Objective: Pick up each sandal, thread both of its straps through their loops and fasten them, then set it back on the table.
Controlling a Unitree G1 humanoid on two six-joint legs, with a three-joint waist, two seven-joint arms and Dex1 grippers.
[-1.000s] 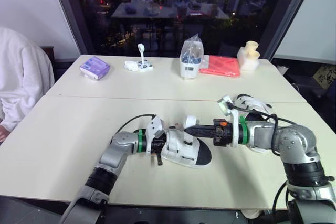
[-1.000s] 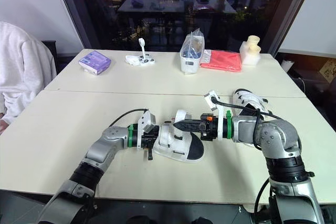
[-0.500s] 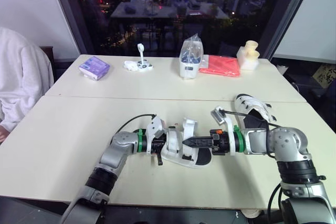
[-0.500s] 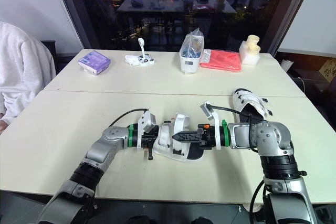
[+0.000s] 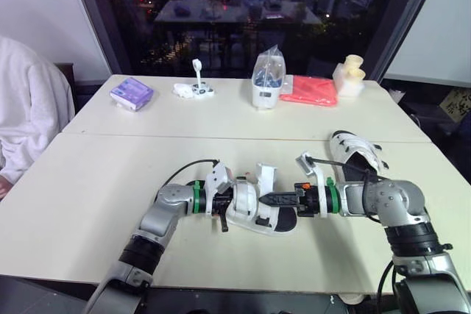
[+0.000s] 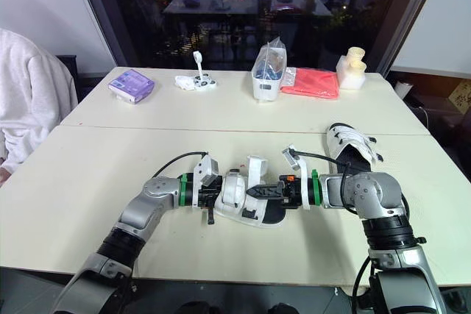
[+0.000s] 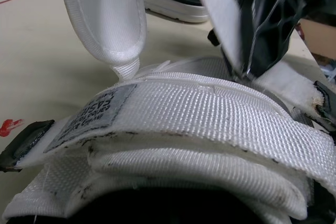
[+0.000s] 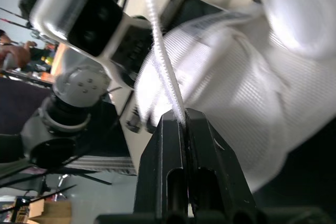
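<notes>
Seen from the head, the left gripper (image 5: 227,202) is bracing the heel end of a white-strapped sandal with a black footbed (image 5: 250,215). This sandal is lying low over the near part of the pale desk (image 5: 88,196), between the two arms. Whether it is touching the surface cannot be told. The bracing is probably meant to stop the shoe from sliding while the other arm is working. The right gripper (image 5: 265,199) is reaching in from the toe side, at the foot of a white woven strap (image 5: 264,176) that is standing upright, apparently not yet threaded. A second matching sandal (image 5: 355,154) is resting on the desk behind the right arm, well apart and by the look of it awaiting its turn. That is making two sandals and two grippers in all.

In the left wrist view, a broad webbing band with a grey label (image 7: 173,114) is crossing the shoe. Two loose straps are rising beyond it: a rounded white strap end (image 7: 107,19) and the one beside the right gripper's black fingers. How the left jaws are standing cannot be told here.

In the right wrist view, the right jaws are pressing together on the thin edge of the white woven strap, likely so that it can be steered toward its loop.
</notes>
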